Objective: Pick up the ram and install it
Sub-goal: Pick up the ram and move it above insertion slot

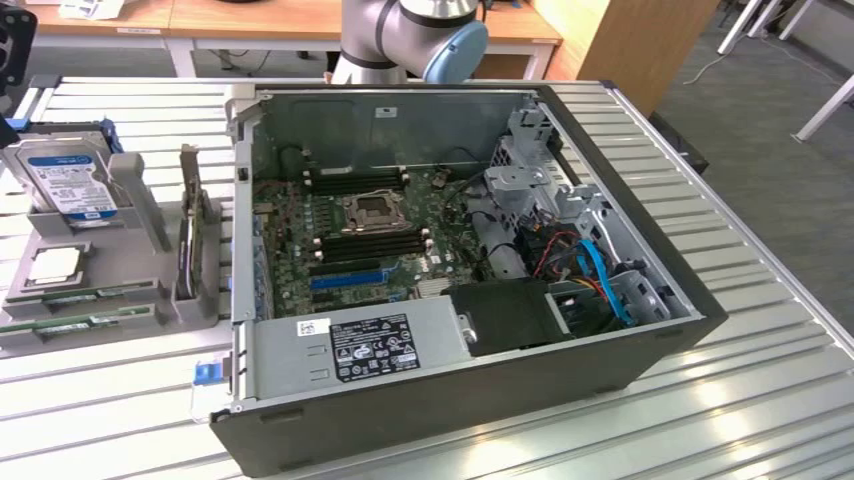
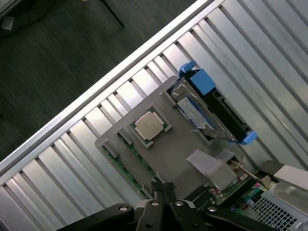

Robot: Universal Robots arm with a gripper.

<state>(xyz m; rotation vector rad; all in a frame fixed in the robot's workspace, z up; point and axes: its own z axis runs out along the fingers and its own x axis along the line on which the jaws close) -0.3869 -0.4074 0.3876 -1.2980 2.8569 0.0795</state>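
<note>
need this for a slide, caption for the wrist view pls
Shut hand hovering over a grey parts tray holding ram sticks, a processor and a blue-railed hard drive, on a slatted table.

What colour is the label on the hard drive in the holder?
Blue and white, on the silver hard drive; it shows best in the exterior view.

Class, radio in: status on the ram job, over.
Fingers shut, empty, above the tray. Both ram sticks lying in tray, untouched. Nothing on top of them.
</note>
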